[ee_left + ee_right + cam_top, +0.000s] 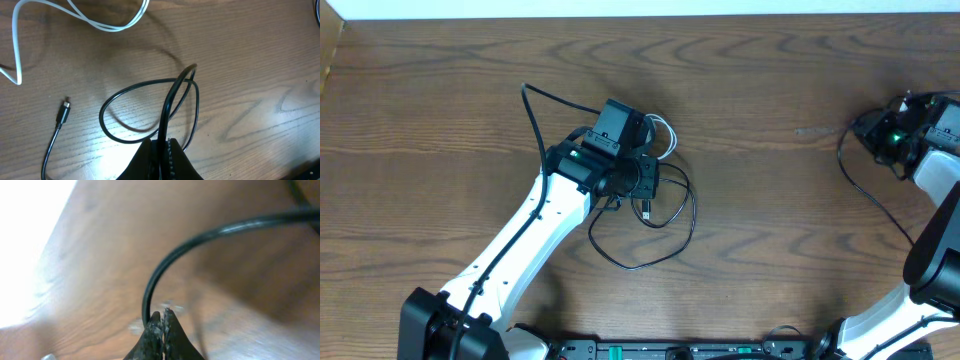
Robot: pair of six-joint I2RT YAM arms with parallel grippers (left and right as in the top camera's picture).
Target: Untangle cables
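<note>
Our left arm point(535, 225) reaches forward, its left gripper point(163, 142) pinched on the black cable point(140, 85), which loops just ahead; the white cable point(107, 28) lies farther ahead. Our right gripper point(162, 314) stands closed.

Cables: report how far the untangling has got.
Done: the white cable lies apart from the black cable in the left wrist view. In hand: the left pincer grips that black cable; the right pincer is shut and empty. Left: the black cable loops across itself.
</note>
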